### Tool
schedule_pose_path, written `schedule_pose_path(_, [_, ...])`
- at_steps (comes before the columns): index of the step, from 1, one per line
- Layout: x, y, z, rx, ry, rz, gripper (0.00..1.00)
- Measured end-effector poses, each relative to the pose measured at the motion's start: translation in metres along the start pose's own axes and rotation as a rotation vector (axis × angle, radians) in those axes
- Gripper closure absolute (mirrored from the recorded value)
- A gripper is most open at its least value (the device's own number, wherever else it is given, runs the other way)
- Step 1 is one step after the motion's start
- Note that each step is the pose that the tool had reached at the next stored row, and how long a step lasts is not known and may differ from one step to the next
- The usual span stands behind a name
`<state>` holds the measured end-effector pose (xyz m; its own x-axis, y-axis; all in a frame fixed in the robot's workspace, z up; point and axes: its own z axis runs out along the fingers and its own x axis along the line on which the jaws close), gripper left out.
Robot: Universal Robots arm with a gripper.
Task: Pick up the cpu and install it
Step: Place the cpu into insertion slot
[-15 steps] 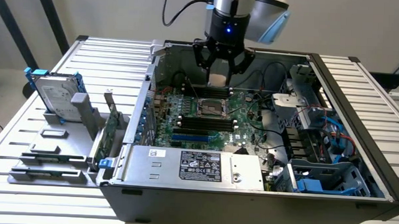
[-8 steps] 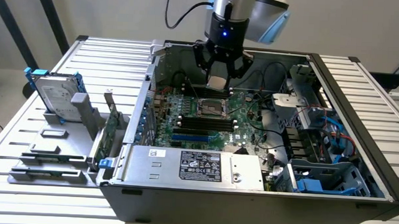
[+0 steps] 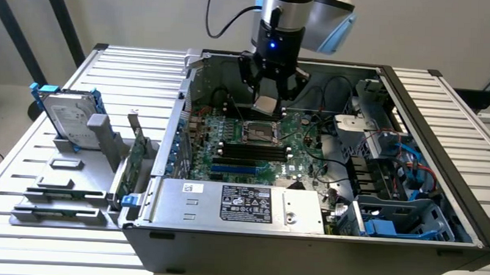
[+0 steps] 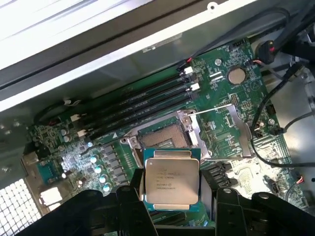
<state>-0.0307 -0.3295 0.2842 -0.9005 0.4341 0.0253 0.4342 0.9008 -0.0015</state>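
Wrist view shows your jaws, spread wide, pinching the cpu (image 4: 171,179) by opposite edges above the socket (image 4: 162,135), twelve o'clock of it in exterior view. Light, stiff, fragile: grip edges only.

Socket (image 4: 161,134) seemingly clear; cables (image 4: 295,22) alongside

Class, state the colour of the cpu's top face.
The cpu has a silver-grey metal top with dark printed lettering; the wrist view shows it best.

Socket (image 4: 161,133) partly hidden behind cpu (image 4: 171,179).
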Motion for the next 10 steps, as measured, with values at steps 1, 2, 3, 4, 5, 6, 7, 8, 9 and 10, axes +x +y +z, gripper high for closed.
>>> schedule_pose_path(1, [0.0000,0.0000,0.0009,-0.0005,0.0000,0.018,0.45])
schedule_pose_path(2, [0.0000,0.0000,0.0019,-0.0010,0.0000,0.036,0.45])
schedule_pose_path(3, [-0.0001,0.0000,0.0029,-0.0014,0.0001,0.054,0.45])
schedule_pose_path(4, [-0.0001,0.0000,0.0038,-0.0020,0.0001,0.072,0.45])
schedule_pose_path(5, [-0.0001,0.0000,0.0048,-0.0023,0.0001,0.090,0.45])
schedule_pose_path(6, [-0.0002,0.0000,0.0057,-0.0029,0.0001,0.108,0.45])
schedule_pose_path(7, [-0.0002,0.0000,0.0067,-0.0033,0.0002,0.126,0.45])
schedule_pose_path(8, [-0.0002,0.0000,0.0076,-0.0037,0.0002,0.144,0.45])
schedule_pose_path(9, [-0.0002,0.0000,0.0086,-0.0042,0.0002,0.163,0.45])
schedule_pose_path(10, [-0.0003,0.0000,0.0095,-0.0046,0.0003,0.181,0.45])
